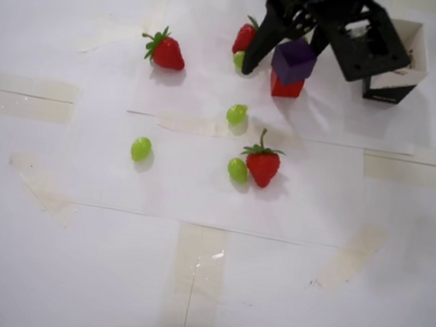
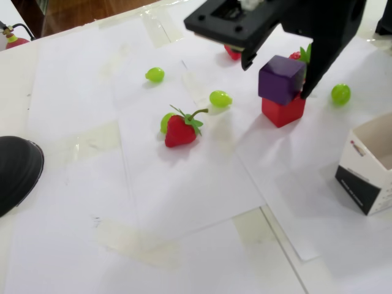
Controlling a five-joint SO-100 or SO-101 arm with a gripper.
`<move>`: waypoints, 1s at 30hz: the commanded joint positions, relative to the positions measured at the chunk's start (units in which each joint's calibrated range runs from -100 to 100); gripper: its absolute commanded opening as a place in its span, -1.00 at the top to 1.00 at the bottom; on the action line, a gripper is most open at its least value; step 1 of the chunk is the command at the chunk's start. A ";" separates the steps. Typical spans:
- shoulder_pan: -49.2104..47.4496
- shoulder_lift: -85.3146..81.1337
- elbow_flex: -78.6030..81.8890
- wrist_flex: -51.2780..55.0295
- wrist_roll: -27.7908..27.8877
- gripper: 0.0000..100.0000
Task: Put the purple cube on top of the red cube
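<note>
- Nearest you in the fixed view, a dark rounded object (image 2: 15,171) sits at the left edge, and a small open box (image 2: 367,174) stands at the right; neither bears on your move.
- Further in, a strawberry (image 2: 179,130) with a green grape touching its far-left side lies mid-sheet, with another green grape (image 2: 220,98) just beyond it. Both are well left of the stack.
- The red cube (image 2: 283,111) rests on the paper, and the purple cube (image 2: 280,79) sits on top of it. The purple one looks twisted and pushed slightly left of the red faces, so you should judge the stack as placed but not squarely aligned.
- The gripper (image 2: 278,64) straddles the purple cube with its jaws spread wide. In the overhead view one finger (image 1: 257,49) splays out to the left, clear of the cube; I cannot tell whether the right finger touches the cube's far-right edge.
- The relation that matters: the purple cube lies directly between and below the fingers, so your exit is best judged as straight up. Any sideways drift risks a finger clipping the cube off the red one.
- Farther off, a grape (image 2: 340,94) lies right of the stack and more strawberries sit behind the arm.
</note>
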 commanded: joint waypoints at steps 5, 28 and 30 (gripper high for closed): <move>-1.60 -0.70 -2.15 2.41 -1.47 0.11; -3.51 -20.74 -14.24 12.71 -4.74 0.35; -2.55 -25.72 -12.78 14.18 -5.03 0.39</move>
